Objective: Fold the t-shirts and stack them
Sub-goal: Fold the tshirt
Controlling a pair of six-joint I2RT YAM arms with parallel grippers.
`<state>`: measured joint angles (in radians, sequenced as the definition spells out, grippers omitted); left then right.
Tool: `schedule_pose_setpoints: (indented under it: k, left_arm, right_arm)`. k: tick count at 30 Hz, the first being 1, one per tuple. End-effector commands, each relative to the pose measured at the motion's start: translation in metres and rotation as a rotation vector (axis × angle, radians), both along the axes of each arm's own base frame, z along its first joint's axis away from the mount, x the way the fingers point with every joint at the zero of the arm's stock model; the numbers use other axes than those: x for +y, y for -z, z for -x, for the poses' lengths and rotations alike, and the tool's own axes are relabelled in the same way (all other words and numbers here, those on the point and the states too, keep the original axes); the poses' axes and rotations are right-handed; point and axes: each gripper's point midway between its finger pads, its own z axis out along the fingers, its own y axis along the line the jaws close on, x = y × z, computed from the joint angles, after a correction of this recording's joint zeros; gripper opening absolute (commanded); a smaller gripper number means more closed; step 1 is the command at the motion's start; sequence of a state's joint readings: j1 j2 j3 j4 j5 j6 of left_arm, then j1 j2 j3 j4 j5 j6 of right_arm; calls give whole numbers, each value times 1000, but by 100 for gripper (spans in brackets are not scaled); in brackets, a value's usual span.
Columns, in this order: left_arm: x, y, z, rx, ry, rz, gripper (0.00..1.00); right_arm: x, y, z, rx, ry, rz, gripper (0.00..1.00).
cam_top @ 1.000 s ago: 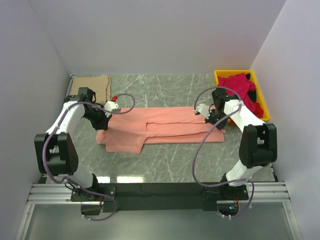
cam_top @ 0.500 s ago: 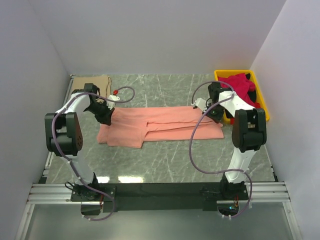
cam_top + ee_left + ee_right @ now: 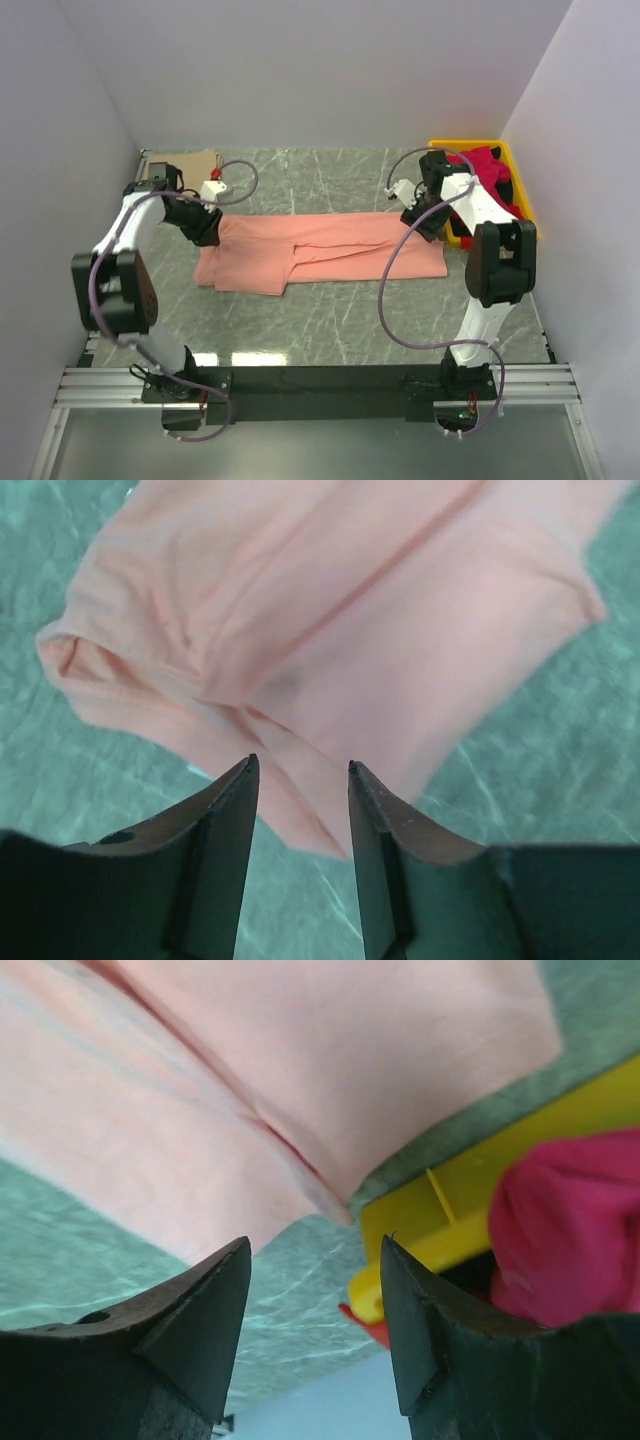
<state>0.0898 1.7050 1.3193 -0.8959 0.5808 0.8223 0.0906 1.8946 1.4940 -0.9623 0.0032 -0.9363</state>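
Centrally across the surface [image 3: 330, 325] lies the salmon-pink t-shirt [image 3: 320, 250], folded lengthwise into a long band that runs from side to side. Its near edge leaves a broad stretch of bare marble-patterned top towards the arm bases, and a narrower bare strip lies between its far edge and the back wall [image 3: 320, 70]. Its right end stops just beside the yellow bin [image 3: 460, 144], so room is tight there. Its left end has open ground on the near side.

The cloth is soft and lightly creased, with fold lines running along its length. The left portion is wider and steps out towards the near edge.

The left arm [image 3: 135, 225] reaches to the shirt's left end and the right arm [image 3: 480, 205] to its right end. Both sets of jaws stand parted just above the cloth and have hold of nothing. The right pair is spread wider than the left.

The overhead view shows the tan-beige t-shirt [image 3: 190, 163] in the far left corner, well apart from the pink one, and the crimson t-shirts [image 3: 485, 172] heaped in the bin. The left wrist view shows a rounded, rolled fold at the shirt's end that the overhead view does not. The right wrist view shows the shirt's corner almost meeting the bin's wall.
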Motion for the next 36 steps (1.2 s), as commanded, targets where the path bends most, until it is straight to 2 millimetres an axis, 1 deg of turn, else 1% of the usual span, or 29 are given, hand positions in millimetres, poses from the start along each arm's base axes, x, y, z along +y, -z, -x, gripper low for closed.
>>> schedule_pose_setpoints:
  k: [1, 2, 3, 4, 5, 6, 7, 8, 9, 10, 11, 12, 13, 14, 16, 17, 18, 19, 20, 22, 23, 24, 25, 26, 27, 30, 33, 34, 36]
  left_arm:
    - [-22, -38, 28, -138, 112, 14, 47]
    - [-23, -22, 43, -115, 128, -24, 47]
    - [-33, -25, 51, -161, 169, -53, 46]
    - [-37, -24, 45, -225, 175, -77, 46]
    - [-35, -3, 61, -190, 180, -116, 46]
    - [-48, -4, 69, -217, 225, -123, 46]
    - [-54, 5, 75, -218, 237, -124, 44]
    - [-61, 5, 80, -209, 229, -112, 43]
    - [-75, 6, 86, -207, 258, -100, 43]
    - [-82, 10, 92, -188, 261, -94, 43]
    - [-89, 12, 93, -189, 264, -87, 44]
    - [-101, 16, 99, -170, 263, -87, 44]
    - [-106, 23, 103, -155, 255, -90, 45]
    - [-113, 25, 101, -155, 224, -80, 46]
    - [-124, 37, 107, -127, 228, -107, 48]
    - [-128, 40, 109, -113, 211, -105, 49]
    - [-137, 45, 110, -113, 225, -108, 51]
    - [-139, 47, 110, -115, 218, -117, 52]
    - [-146, 50, 114, -106, 227, -119, 53]
    - [-153, 53, 111, -121, 226, -133, 53]
    - [-159, 58, 116, -104, 234, -136, 53]
    - [-163, 60, 115, -106, 231, -141, 53]
    - [-163, 63, 113, -111, 218, -162, 53]
    - [-166, 70, 116, -90, 208, -174, 53]
    - [-169, 71, 112, -99, 200, -174, 53]
    - [-167, 83, 108, -87, 156, -216, 52]
    - [-164, 93, 103, -82, 123, -258, 45]
    - [-164, 94, 100, -82, 109, -265, 41]
    - [-163, 97, 98, -79, 101, -276, 36]
  right_arm:
    - [14, -39, 19, -25, 65, -107, 61]
    - [17, -40, 23, -25, 68, -118, 60]
    - [19, -35, 31, -2, 83, -131, 59]
    - [21, -32, 35, 11, 94, -142, 54]
    - [23, -29, 41, 33, 104, -152, 51]
    - [27, -26, 46, 51, 125, -173, 48]
    - [29, -24, 50, 72, 136, -181, 44]
    - [30, -24, 52, 78, 159, -192, 42]
    - [33, -21, 56, 94, 166, -204, 40]
    - [33, -20, 58, 100, 174, -206, 40]
    - [33, -20, 58, 96, 180, -207, 40]
    - [34, -18, 60, 101, 195, -209, 40]
    - [32, -18, 59, 95, 201, -207, 40]
    - [32, -17, 60, 98, 206, -207, 40]
    - [33, -17, 61, 92, 206, -207, 40]
    - [32, -16, 61, 92, 211, -206, 40]
    - [31, -15, 62, 94, 212, -203, 40]
    - [29, -15, 61, 86, 217, -196, 40]
    - [26, -14, 61, 87, 228, -193, 40]
    - [23, -11, 62, 105, 240, -187, 40]
    - [22, -10, 62, 106, 243, -179, 40]
    - [20, -7, 62, 116, 250, -175, 39]
    - [19, -6, 62, 118, 254, -171, 38]
    - [18, -6, 61, 118, 262, -171, 38]
    - [16, -5, 61, 119, 268, -171, 38]
    - [15, -5, 60, 120, 270, -169, 38]
    - [13, -4, 60, 125, 270, -164, 38]
    - [12, -4, 61, 128, 273, -164, 38]
    - [11, -5, 60, 126, 270, -162, 38]
